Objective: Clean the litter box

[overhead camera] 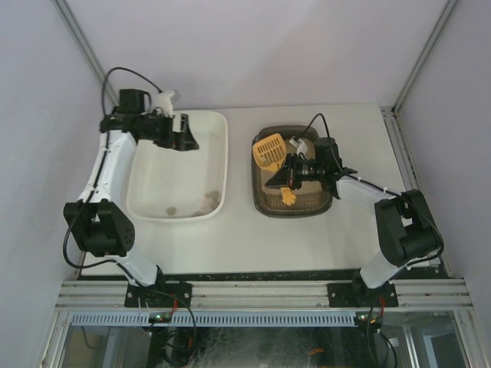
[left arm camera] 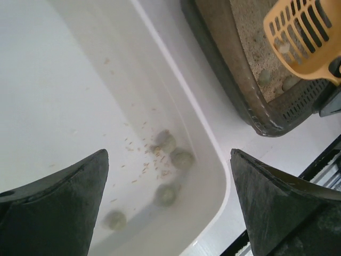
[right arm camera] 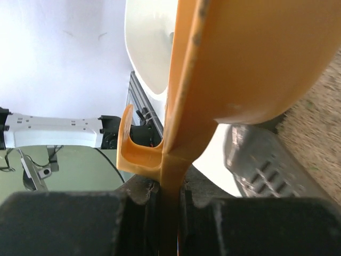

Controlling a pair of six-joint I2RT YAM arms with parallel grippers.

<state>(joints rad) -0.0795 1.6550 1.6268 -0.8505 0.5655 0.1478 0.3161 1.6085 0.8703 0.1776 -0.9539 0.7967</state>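
A white table (overhead camera: 245, 238) carries two trays side by side. On its right half, toward the far edge, sits the litter box (overhead camera: 295, 213), a dark brown-grey plastic tray with rounded corners and a thick rim, filled with grainy beige litter. A few rounded grey-green lumps (left arm camera: 264, 77) lie on the litter.

The right gripper (overhead camera: 295, 172) is above the litter box, its black fingers clamped tight on the flat handle of an orange plastic scoop (overhead camera: 270, 150). The scoop's slotted, shovel-shaped head is over the box's far left corner.

Just left of the litter box, with a strip of bare table between them, is a larger white tub (overhead camera: 225, 161), smooth, glossy and rectangular with rounded corners. Several grey-green clumps (left arm camera: 170, 154) and scattered grains lie at its near end.

The left gripper (overhead camera: 184, 138) hangs over the tub's far end, jaws spread wide, holding nothing. Its two dark, wedge-shaped fingers (left arm camera: 64, 208) have a rough matte surface.
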